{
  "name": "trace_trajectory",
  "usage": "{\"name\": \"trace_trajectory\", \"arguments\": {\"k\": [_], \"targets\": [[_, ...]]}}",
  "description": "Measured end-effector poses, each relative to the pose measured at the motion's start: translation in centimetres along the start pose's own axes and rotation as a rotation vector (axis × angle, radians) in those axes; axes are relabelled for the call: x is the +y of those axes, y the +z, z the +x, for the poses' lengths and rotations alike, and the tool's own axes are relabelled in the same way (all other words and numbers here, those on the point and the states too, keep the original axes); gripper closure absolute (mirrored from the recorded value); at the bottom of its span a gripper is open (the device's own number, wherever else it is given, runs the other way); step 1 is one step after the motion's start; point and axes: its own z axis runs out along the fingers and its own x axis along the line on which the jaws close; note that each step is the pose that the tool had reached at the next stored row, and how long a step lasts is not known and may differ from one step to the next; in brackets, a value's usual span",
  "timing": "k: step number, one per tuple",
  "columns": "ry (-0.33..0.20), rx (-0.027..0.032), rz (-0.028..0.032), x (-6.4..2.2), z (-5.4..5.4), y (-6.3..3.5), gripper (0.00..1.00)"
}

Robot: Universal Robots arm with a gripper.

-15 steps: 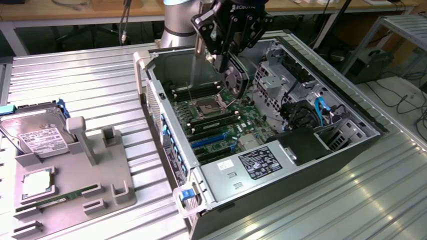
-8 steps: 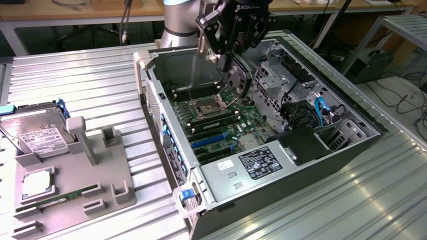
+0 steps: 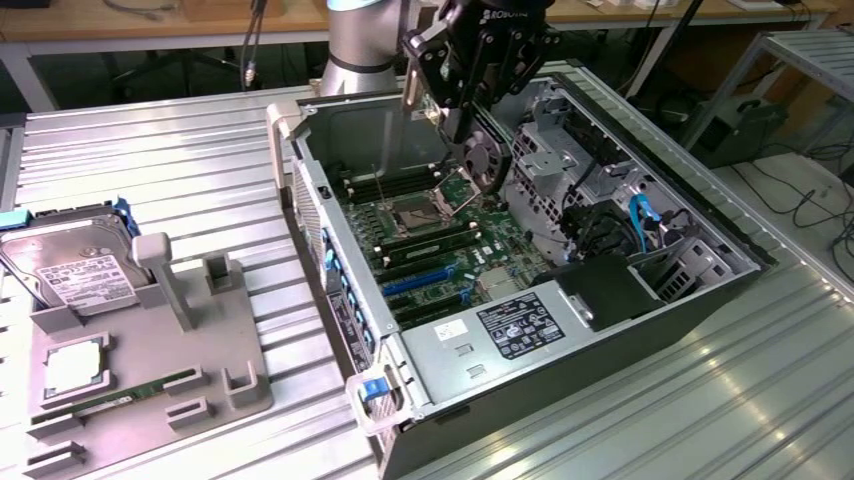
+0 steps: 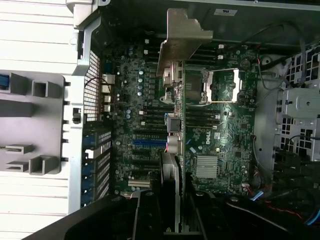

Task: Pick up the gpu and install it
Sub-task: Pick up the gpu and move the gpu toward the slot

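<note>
My gripper (image 3: 465, 105) hangs over the open computer case (image 3: 694, 250), shut on the gpu (image 3: 483, 165). The black card points down towards the motherboard (image 3: 441, 245), above the processor socket area. In the wrist view the gpu (image 4: 177, 150) appears edge-on, running out from between the gripper (image 4: 172, 212) fingers, and its silvery metal bracket (image 4: 182, 42) stands across the far end. The blue expansion slots (image 4: 150, 142) lie beside the card's line, and I see the same slots (image 3: 416, 280) nearer the case's front in the exterior view. The card is clear of the board.
A grey parts fixture (image 3: 200, 370) sits on the ribbed metal table at the exterior view's left. It holds a silver hard drive (image 3: 74, 265), a processor (image 3: 74, 365) and a green memory stick (image 3: 120, 398). Drive cages and cables (image 3: 627, 225) crowd the case's right side.
</note>
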Motion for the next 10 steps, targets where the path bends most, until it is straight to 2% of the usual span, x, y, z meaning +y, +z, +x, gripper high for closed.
{"name": "trace_trajectory", "arguments": {"k": [10], "targets": [[0.011, -0.0004, 0.0002, -0.09, -1.5, 0.25, 0.73]]}}
